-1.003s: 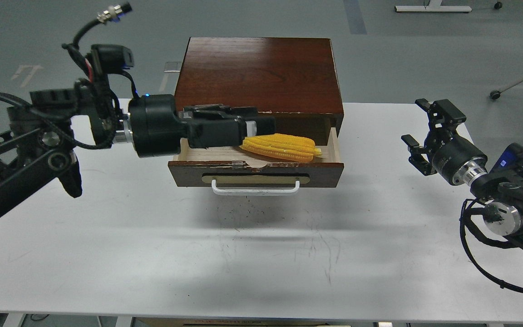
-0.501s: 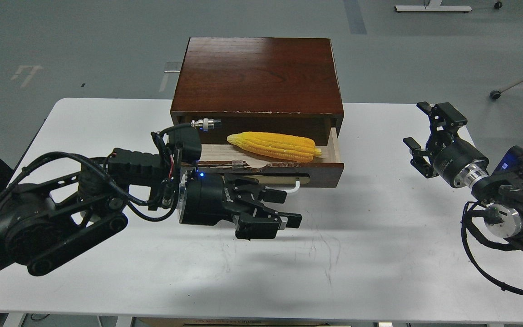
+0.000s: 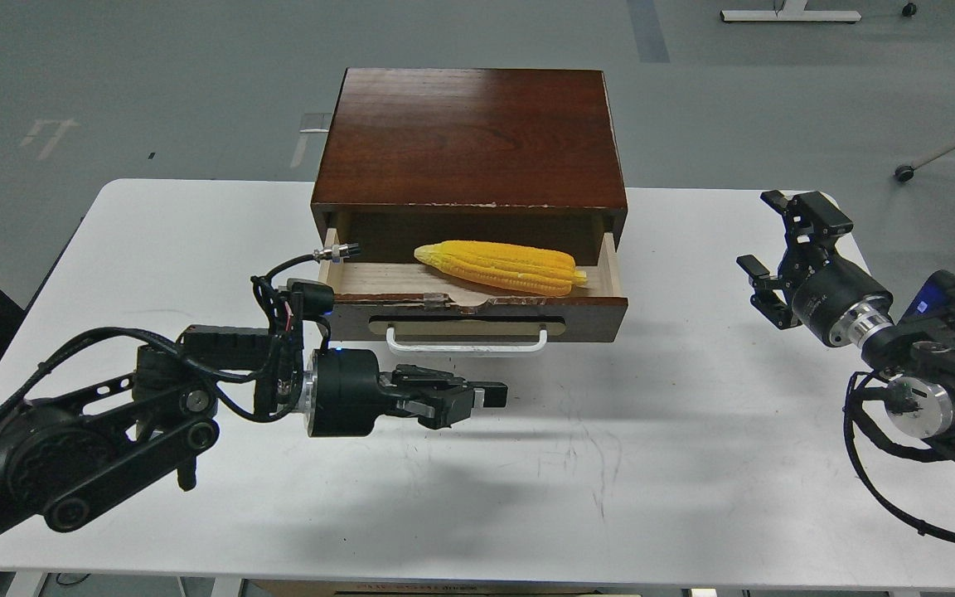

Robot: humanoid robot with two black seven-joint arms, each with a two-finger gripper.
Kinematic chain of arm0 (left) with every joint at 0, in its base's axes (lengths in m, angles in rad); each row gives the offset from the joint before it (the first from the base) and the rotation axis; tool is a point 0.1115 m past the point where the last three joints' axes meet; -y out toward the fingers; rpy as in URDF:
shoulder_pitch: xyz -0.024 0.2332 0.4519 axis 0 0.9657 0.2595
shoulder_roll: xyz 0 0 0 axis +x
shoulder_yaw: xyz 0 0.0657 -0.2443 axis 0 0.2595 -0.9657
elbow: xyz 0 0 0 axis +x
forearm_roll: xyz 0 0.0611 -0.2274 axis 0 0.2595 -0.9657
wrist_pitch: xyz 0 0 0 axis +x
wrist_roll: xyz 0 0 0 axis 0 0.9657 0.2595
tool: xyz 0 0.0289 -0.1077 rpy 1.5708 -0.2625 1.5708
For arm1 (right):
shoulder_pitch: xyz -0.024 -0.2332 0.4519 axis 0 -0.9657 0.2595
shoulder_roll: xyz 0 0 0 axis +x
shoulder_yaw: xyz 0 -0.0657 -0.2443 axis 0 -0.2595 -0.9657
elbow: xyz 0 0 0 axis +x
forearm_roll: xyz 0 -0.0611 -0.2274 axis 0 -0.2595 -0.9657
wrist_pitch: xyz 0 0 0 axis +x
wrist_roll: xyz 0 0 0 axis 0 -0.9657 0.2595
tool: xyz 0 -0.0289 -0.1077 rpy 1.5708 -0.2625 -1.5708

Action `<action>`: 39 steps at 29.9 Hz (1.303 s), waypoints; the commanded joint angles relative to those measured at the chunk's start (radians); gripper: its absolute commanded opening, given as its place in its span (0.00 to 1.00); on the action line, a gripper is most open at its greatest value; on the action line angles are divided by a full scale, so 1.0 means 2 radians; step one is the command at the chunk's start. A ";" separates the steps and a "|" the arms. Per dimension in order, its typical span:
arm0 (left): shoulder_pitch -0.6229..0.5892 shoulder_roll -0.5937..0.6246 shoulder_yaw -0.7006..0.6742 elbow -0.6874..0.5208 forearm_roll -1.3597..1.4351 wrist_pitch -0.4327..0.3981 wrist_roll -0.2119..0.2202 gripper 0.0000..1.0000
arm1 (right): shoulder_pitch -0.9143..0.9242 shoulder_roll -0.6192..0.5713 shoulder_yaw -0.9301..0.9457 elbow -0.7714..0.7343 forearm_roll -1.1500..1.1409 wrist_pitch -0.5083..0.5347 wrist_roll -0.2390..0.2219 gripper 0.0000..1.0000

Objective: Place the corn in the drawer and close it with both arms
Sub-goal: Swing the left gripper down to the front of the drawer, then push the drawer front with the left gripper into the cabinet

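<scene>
The yellow corn [image 3: 501, 267] lies flat in the open drawer [image 3: 469, 319], toward its right side, touching no gripper. The drawer is pulled out of the dark wood cabinet [image 3: 469, 133]; its white bar handle [image 3: 467, 342] faces me. My left gripper [image 3: 484, 400] hovers low over the table just in front of the drawer's handle and a little left of it, fingers pointing right, closed and empty. My right gripper [image 3: 763, 236] is open and empty above the table's right side, well right of the drawer.
The white table [image 3: 610, 473] carries the cabinet at its back middle. The left arm's body [image 3: 113, 431] stretches across the front left of the table. The right arm's wrist and cables [image 3: 908, 373] hang over the right edge.
My left gripper has left the corn in the drawer, pulled out, and dropped down in front of the drawer front. The corn is now fully visible. The right arm barely moved.
</scene>
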 commanded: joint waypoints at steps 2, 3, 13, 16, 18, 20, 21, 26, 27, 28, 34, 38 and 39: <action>0.000 0.000 0.001 0.017 -0.024 0.001 0.005 0.00 | -0.002 -0.001 0.000 0.001 -0.001 0.000 0.000 0.96; 0.000 0.001 0.001 0.022 -0.029 0.002 0.006 0.00 | -0.002 -0.001 0.000 0.001 -0.001 0.000 0.000 0.96; 0.000 0.000 0.000 0.040 -0.032 0.006 0.012 0.00 | -0.002 -0.002 0.000 0.001 -0.001 0.001 0.000 0.96; 0.000 -0.001 0.000 0.048 -0.032 0.015 0.016 0.00 | -0.002 -0.002 0.001 0.001 -0.001 0.000 0.000 0.96; 0.000 -0.001 0.000 0.052 -0.032 0.017 0.016 0.00 | -0.003 -0.002 0.000 0.001 -0.001 0.000 0.000 0.96; 0.000 -0.001 -0.004 0.052 -0.033 0.017 0.016 0.00 | -0.003 -0.002 0.000 0.001 -0.001 0.000 0.000 0.96; 0.000 -0.001 -0.005 0.052 -0.034 0.017 0.016 0.00 | -0.003 -0.002 0.000 0.001 -0.001 0.000 0.000 0.96; -0.001 -0.001 -0.007 0.059 -0.043 0.018 0.017 0.00 | -0.004 -0.002 0.000 0.001 -0.001 0.000 0.000 0.96; -0.001 -0.002 -0.008 0.060 -0.043 0.019 0.017 0.00 | -0.004 -0.002 0.000 0.001 -0.001 0.000 0.000 0.96; 0.000 -0.002 -0.008 0.060 -0.044 0.020 0.018 0.00 | -0.004 -0.002 0.000 0.001 -0.001 0.000 0.000 0.96; -0.001 -0.010 -0.008 0.070 -0.052 0.027 0.021 0.00 | -0.008 -0.002 0.001 0.001 -0.001 0.000 0.000 0.96; -0.001 -0.019 -0.013 0.085 -0.060 0.036 0.029 0.00 | -0.008 -0.003 0.001 0.001 -0.001 0.000 0.000 0.96; -0.001 -0.020 -0.014 0.087 -0.062 0.036 0.030 0.00 | -0.008 -0.003 0.001 0.001 -0.001 0.000 0.000 0.96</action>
